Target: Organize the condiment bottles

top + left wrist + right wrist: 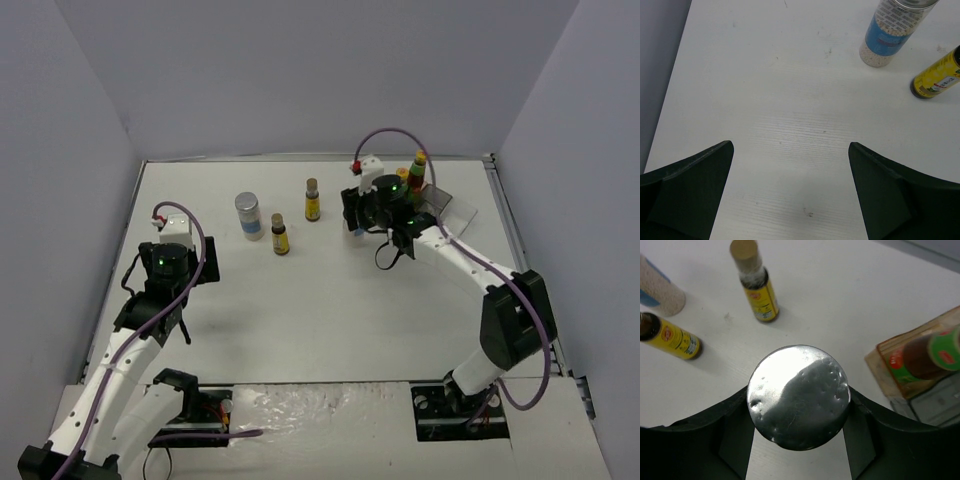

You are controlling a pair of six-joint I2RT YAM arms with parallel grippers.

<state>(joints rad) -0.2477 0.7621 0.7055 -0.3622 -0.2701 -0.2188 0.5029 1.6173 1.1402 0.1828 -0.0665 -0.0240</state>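
My right gripper is shut on a white jar's silver lid; in the top view this gripper stands just left of the tray and hides most of that jar. A second white jar and two slim brown yellow-labelled bottles stand at the table's middle back. Two dark red bottles stand in the clear tray. My left gripper is open and empty over bare table, at the left in the top view. The left wrist view shows the white jar and a brown bottle ahead.
The tray's orange-tinted compartment with a dark red bottle lies right of the held jar. Grey walls close the table on three sides. The table's left edge runs close to my left gripper.
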